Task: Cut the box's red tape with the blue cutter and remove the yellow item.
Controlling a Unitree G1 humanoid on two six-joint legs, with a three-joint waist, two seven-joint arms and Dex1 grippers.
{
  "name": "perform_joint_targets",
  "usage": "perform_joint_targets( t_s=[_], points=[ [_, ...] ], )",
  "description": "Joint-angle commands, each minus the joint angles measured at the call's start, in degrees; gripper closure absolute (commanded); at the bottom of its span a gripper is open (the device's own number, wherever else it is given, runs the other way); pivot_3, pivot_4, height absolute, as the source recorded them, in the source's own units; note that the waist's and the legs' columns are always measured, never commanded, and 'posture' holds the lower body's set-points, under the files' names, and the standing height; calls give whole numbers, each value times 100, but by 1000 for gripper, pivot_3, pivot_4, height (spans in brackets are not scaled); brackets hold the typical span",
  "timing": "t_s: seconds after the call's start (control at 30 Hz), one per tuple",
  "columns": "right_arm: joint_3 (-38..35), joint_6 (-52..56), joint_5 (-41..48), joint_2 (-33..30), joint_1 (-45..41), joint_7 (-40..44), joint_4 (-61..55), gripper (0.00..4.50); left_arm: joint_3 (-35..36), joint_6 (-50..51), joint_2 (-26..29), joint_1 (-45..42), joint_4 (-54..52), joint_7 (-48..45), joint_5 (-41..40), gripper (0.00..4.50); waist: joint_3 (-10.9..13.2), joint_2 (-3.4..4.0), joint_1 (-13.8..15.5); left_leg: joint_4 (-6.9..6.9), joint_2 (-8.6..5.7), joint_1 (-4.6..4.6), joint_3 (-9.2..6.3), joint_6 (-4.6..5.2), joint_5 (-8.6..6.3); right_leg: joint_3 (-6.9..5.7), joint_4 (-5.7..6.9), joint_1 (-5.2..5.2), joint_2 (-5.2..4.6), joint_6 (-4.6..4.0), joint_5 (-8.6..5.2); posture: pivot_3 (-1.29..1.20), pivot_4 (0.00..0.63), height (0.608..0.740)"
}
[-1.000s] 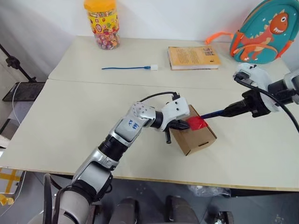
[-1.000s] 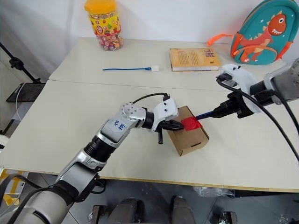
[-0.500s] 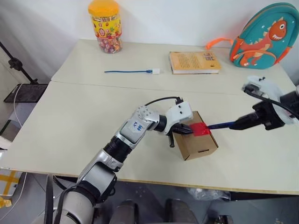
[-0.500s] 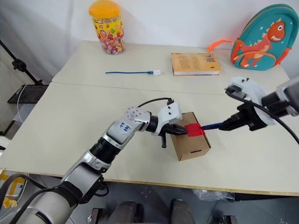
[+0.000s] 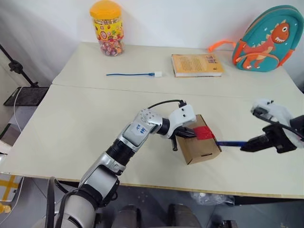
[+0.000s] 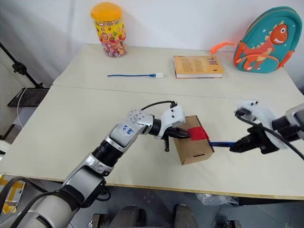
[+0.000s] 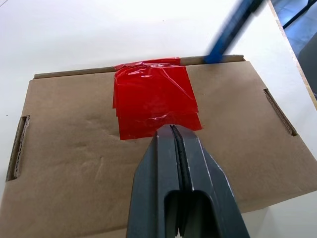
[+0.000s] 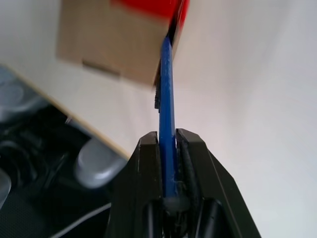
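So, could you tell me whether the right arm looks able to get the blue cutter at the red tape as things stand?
Probably yes: the right tool grips the blue cutter, whose tip is at the red tape on the box, with bare table between.

One box, one red tape, one blue cutter, one book, one candy jar, one backpack, one cable.

Left gripper: jaws pressed together, tips resting on the brown cardboard box at the near edge of the red tape. Tape is wrinkled and runs up to the box's far edge. Blue cutter angles in from beyond, tip meeting that far edge just beside the tape. Slot cut-outs at both ends of the box face. White counter behind.
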Motion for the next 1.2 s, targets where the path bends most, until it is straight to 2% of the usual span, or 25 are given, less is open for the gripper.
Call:
perform_joint_targets(
  t_s=[0.03,0.17,0.27,0.4,0.53,0.63,0.67,0.73,0.87,1.03,1.2],
  points=[
    [-319,35,329,-257,125,94,-228,4340,-676,523,167,475,874,-27,474,4500,-1,2,2,0,0,1,0,0,0,0,0,1,0,0,0,0,150,740],
    [-836,35,678,-443,484,320,-351,4340,-541,476,121,461,855,52,411,4500,-2,4,1,-1,3,4,-3,-1,-2,-5,-4,6,0,-1,-1,0,150,740],
    [-1554,-127,440,-451,926,591,-418,4340,-338,474,74,449,725,61,245,4500,-3,5,1,-1,3,5,-2,0,-2,-5,-9,10,0,-1,-1,0,150,740],
    [-3343,-839,-195,-357,1884,1276,253,4340,371,423,153,273,117,-92,-290,4500,9,20,-10,0,4,1,1,-1,-1,-5,-7,7,0,0,0,0,150,740],
    [-5360,-1625,-1382,347,3188,1579,829,4340,1014,-338,443,296,-454,-493,-794,4500,23,29,-14,2,13,-4,15,-24,14,-16,16,-9,11,10,5,0,150,740],
    [-6342,-2240,-1961,1101,3984,1478,1018,4340,1473,-823,609,211,-494,-512,-1035,4500,33,23,30,12,31,-15,13,-42,24,-40,48,-18,32,12,7,0,150,740],
    [-6572,-2636,-2117,1539,4158,1348,1033,4340,1590,-867,758,202,-537,-653,-1132,4500,34,27,44,15,28,-19,17,-42,28,-42,57,-26,31,13,7,0,150,740],
    [-6726,-3460,-2510,2298,4473,1109,853,4340,1706,-994,1111,238,-565,-924,-1179,4500,35,27,43,20,22,-22,26,-39,36,-46,78,-39,33,15,8,0,150,740],
    [-6411,-5475,-3470,3669,4696,635,698,4340,1788,-1120,1759,472,-449,-1131,-1073,4500,37,31,7,15,-3,-22,67,-25,49,-69,117,-75,51,23,8,0,150,740],
    [-5907,-7132,-4466,4819,4672,-2,1426,4340,1855,-1121,2330,1108,-535,-1121,-1060,4500,58,60,-79,13,-19,-11,108,-5,77,-43,116,-76,38,70,29,0,150,740],
    [-5545,-7884,-4947,4985,4731,-42,1956,2672,1961,-807,2369,1739,-1118,-818,-1239,4500,69,66,-117,13,-29,-15,104,-1,86,-16,123,-77,13,81,35,0,150,740]
  ],
)
